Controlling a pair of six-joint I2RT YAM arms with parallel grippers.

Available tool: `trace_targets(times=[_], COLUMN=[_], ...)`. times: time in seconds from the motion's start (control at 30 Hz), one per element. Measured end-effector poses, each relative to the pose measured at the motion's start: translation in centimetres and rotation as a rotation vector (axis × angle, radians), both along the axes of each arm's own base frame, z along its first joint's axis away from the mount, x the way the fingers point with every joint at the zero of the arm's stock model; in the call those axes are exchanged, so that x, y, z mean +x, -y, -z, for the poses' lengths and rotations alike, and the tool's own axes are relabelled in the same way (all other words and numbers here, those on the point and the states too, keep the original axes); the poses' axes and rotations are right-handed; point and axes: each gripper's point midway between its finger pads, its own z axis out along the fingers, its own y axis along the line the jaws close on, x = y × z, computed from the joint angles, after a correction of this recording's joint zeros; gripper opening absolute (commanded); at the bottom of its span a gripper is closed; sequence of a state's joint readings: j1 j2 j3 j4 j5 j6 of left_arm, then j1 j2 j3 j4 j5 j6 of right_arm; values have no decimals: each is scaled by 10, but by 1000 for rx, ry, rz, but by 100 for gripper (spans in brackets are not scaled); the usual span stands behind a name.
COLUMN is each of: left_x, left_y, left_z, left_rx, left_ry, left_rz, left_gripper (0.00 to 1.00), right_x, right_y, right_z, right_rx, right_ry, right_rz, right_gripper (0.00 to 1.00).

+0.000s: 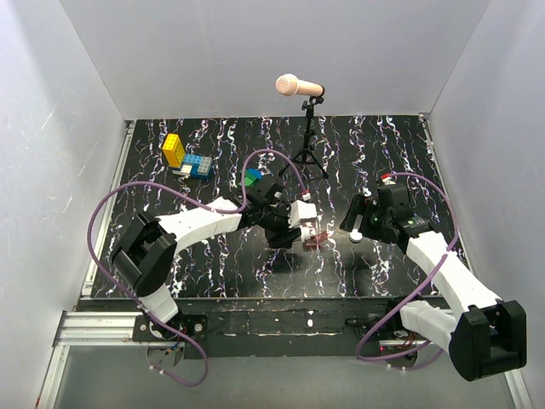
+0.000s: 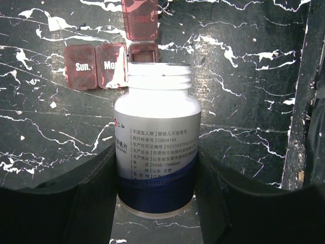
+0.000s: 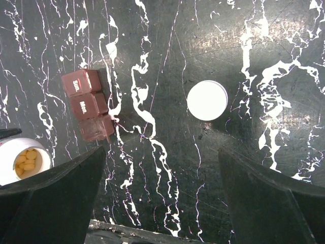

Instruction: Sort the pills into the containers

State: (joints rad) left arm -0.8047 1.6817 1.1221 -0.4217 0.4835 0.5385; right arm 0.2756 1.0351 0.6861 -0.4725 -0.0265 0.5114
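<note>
- The left gripper [image 2: 157, 175] is clenched around the lower body of the white bottle [image 2: 157, 127], one finger pressed to each side of the label. The cap is off.
- The right wrist view looks down into the bottle's open mouth, where the yellow pills [image 3: 26, 160] lie loose.
- The pill box [image 2: 109, 66] rests on the tabletop [image 3: 167, 51] near its middle, just beyond the bottle's mouth. The lids marked Sun. and Mon. are down and the third lid [image 2: 141, 20] stands open. I see no pill in that compartment, though the bottle partly hides it.
- The right gripper [image 3: 160, 157] is released, its jaws spread wide with nothing between them. It hangs above the white cap [image 3: 207, 100], which lies flat on the tabletop to the right of the pill box, well apart from it.
- Handling, bottle: it looks like stiff, light plastic with a smooth label, so it could slip or twist in a loose grip. The present hold low on the body leaves the mouth free for pouring. A steep tilt would likely spill many pills at once.
- Handling, pills: small, hard and prone to rolling or bouncing out of a shallow compartment.
- Handling, pill box: thin, light plastic that would probably slide if nudged. I would steady it by its long side walls, not by the hinged lids.
- Handling, cap: low and flat, best pinched across its rim.
</note>
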Motion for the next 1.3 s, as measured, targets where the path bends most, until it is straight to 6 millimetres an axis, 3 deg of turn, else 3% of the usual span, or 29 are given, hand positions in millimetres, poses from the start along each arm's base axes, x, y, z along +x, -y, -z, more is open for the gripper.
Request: trace_targets(times=[0.43, 1.03, 1.3], left_x=[4, 12, 14], left_y=[5, 5, 4], left_z=[16, 10, 22], left_rx=[121, 229, 301], left_ry=[8, 73, 71], left_rz=[47, 98, 135], left_gripper=[0, 0, 0], right_x=[2, 0, 1], right_y=[5, 9, 12], right_z=[1, 6, 7], right_rx=[2, 1, -3], right_ry=[-3, -21, -19], right_rz=[21, 31, 31], right_gripper=[98, 98, 98])
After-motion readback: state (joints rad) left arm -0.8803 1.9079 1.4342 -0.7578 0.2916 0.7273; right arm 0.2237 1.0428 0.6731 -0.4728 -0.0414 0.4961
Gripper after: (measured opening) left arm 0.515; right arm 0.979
